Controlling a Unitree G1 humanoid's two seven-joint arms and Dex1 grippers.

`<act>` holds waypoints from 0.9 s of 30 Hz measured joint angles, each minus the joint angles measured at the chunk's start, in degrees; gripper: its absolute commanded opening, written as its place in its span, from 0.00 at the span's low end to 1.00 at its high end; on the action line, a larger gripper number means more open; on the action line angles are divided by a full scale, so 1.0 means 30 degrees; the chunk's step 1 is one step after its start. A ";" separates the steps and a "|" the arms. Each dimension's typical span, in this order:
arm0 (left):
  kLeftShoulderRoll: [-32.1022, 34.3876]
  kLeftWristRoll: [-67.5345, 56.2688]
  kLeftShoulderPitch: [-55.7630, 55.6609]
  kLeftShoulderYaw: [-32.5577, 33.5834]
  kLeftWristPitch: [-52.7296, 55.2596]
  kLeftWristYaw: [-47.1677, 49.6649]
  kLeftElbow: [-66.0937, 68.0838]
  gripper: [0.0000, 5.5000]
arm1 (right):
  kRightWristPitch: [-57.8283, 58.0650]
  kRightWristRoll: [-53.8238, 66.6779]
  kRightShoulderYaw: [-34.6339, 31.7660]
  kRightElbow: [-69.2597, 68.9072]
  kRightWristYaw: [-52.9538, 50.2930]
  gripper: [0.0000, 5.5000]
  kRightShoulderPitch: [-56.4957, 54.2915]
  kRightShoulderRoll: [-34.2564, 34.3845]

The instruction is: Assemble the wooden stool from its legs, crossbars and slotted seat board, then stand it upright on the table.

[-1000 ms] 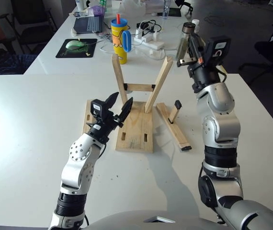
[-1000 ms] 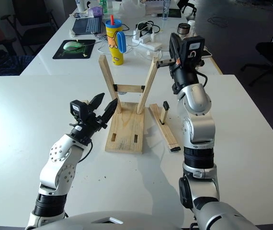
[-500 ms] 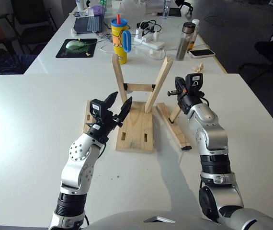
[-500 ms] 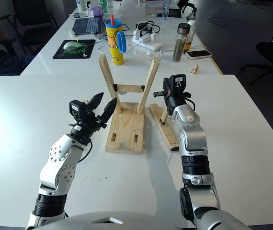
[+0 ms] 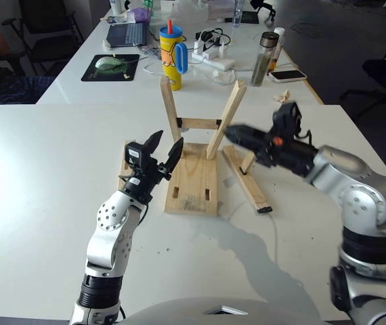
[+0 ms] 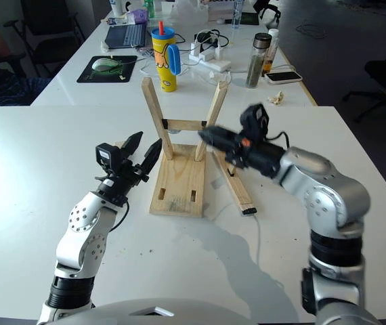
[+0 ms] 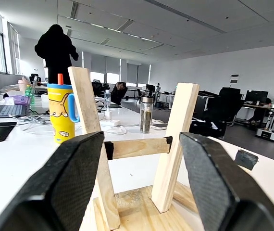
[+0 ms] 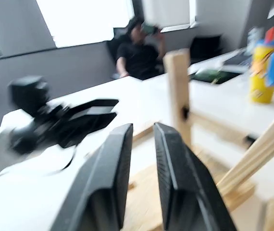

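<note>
The slotted seat board (image 5: 191,184) lies flat on the white table. Two legs (image 5: 170,112) (image 5: 227,116) stand up from it, leaning apart and joined by a crossbar (image 5: 198,124). A second leg-and-crossbar piece (image 5: 248,183) lies flat to the board's right. My left gripper (image 5: 166,143) hovers open at the board's left edge, facing the standing legs (image 7: 90,125); part of a wooden piece (image 5: 122,164) shows behind it. My right gripper (image 5: 231,131) is high above the table, pointing leftward just in front of the right standing leg. Its fingers (image 8: 109,178) are close together with nothing between them.
On the table behind stand a yellow cup (image 5: 171,51) with a blue handle, a bottle (image 5: 263,57), a phone (image 5: 289,74), a mouse on a dark pad (image 5: 108,66), a laptop (image 5: 125,32) and cables (image 5: 210,57). The near table in front of the board is bare.
My right arm swung down from a raised pose beside the bottle, then moved left toward the standing legs. The left gripper stayed almost still.
</note>
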 measured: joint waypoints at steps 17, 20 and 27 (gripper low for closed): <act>0.0161 -0.0477 -0.0244 0.0574 0.0121 -0.0275 0.0597 0.71 | -0.4068 -0.9355 0.4065 0.5138 -0.5180 0.63 0.2469 0.0296; 0.0280 -0.0725 -0.0388 0.0604 0.0241 -0.0586 0.0712 0.71 | -0.4048 -0.9893 0.4403 0.5490 -0.5494 0.63 0.2097 0.0992; 0.0325 -0.0902 -0.0787 0.0592 0.0527 -0.1141 0.1061 0.71 | -0.3931 -1.1564 0.5522 0.6447 -0.6408 0.60 0.1576 0.1769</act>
